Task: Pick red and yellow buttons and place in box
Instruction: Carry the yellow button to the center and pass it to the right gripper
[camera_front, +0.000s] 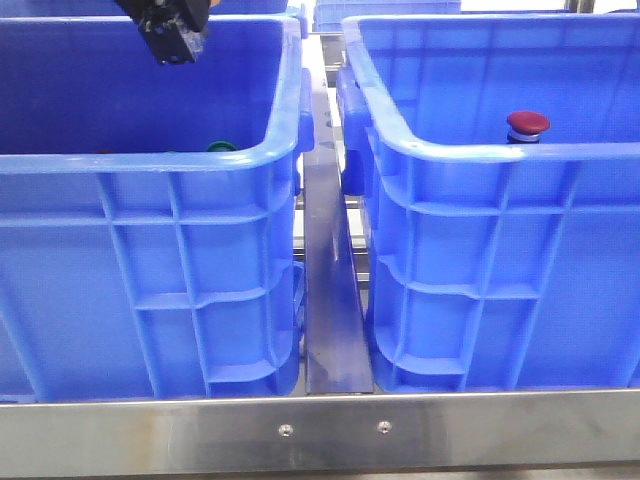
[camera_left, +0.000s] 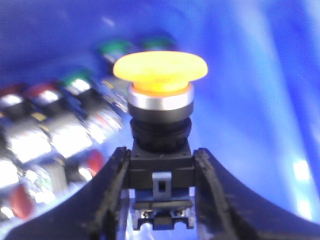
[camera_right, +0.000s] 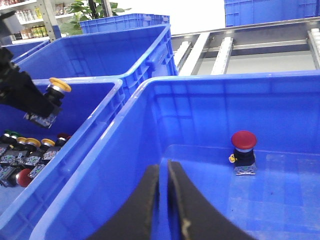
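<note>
With the red button already sitting in the box, the left gripper is clenching the yellow button above the twin crate and is needing to carry it across, while the right gripper is hanging closed and empty.

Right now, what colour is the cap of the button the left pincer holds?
Yellow-orange: the cap of the button in the left pincer, clearest in the left wrist view.

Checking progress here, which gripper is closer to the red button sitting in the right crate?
Right. The right gripper hangs back on that crate's side, facing the red button; the left gripper is over the other crate, holding the yellow button.
</note>
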